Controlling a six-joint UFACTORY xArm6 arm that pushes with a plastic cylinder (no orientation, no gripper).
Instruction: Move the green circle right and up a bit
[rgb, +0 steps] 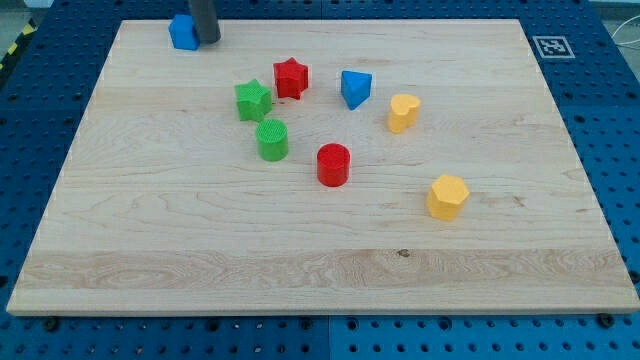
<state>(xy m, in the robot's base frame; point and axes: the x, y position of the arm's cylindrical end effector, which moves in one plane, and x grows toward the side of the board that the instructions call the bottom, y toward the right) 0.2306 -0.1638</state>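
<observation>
The green circle stands left of the board's middle, just below the green star. A red circle is to its right and a little lower. My tip is at the view's top left, touching the right side of a blue block, far above and left of the green circle.
A red star sits up and right of the green star. A blue triangle-like block, a yellow heart-like block and a yellow hexagon lie to the right. The wooden board rests on a blue pegboard.
</observation>
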